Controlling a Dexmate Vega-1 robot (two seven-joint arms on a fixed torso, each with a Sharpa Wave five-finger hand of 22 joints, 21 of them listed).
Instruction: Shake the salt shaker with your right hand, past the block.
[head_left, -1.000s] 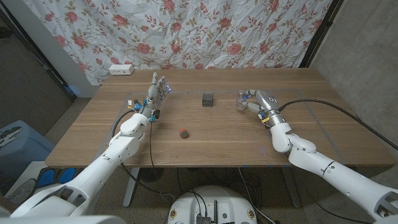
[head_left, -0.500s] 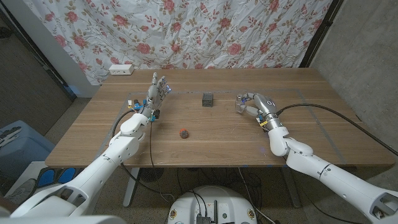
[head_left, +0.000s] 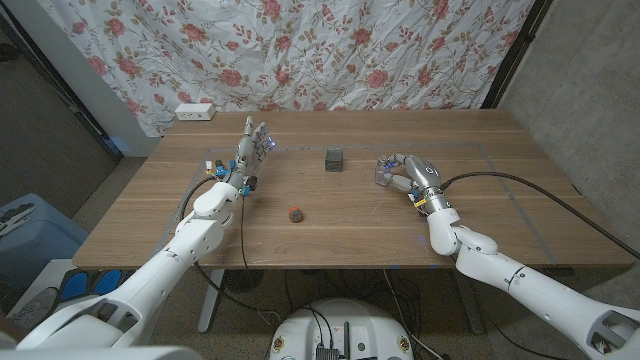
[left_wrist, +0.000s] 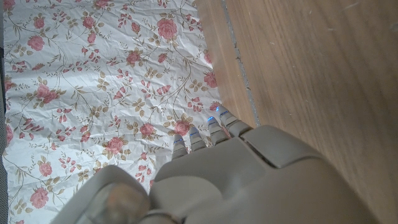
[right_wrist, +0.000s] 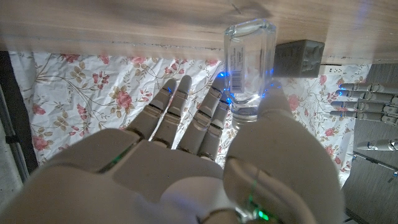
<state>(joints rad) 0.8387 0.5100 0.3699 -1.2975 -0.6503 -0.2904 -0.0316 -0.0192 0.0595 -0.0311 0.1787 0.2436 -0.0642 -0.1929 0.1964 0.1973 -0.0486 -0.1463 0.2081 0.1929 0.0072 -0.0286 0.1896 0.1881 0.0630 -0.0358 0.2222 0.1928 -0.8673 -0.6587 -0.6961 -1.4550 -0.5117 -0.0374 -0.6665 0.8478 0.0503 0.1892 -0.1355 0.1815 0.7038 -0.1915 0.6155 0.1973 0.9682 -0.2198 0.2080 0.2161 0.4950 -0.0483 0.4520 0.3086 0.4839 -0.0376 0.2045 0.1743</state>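
The salt shaker (head_left: 383, 172) is a small clear glass jar, right of the dark grey block (head_left: 334, 158) on the wooden table (head_left: 520, 200). My right hand (head_left: 410, 173) holds it. In the right wrist view the shaker (right_wrist: 249, 67) sits between the thumb (right_wrist: 273, 118) and the outstretched fingers (right_wrist: 186, 109), with the block (right_wrist: 300, 57) just beyond it. The table there is smeared with motion while the shaker stays sharp. My left hand (head_left: 250, 150) stands upright at the table's left with fingers apart, holding nothing.
A small red object (head_left: 296, 213) lies on the table in front of the block. A white power strip (head_left: 195, 112) sits at the far left edge. A floral curtain (head_left: 330, 50) hangs behind the table. My left hand's fingertips (left_wrist: 214, 124) point toward it.
My right hand has carried the salt shaker a little toward the table's front edge and slightly left. The left hand, block and red object have stayed put.
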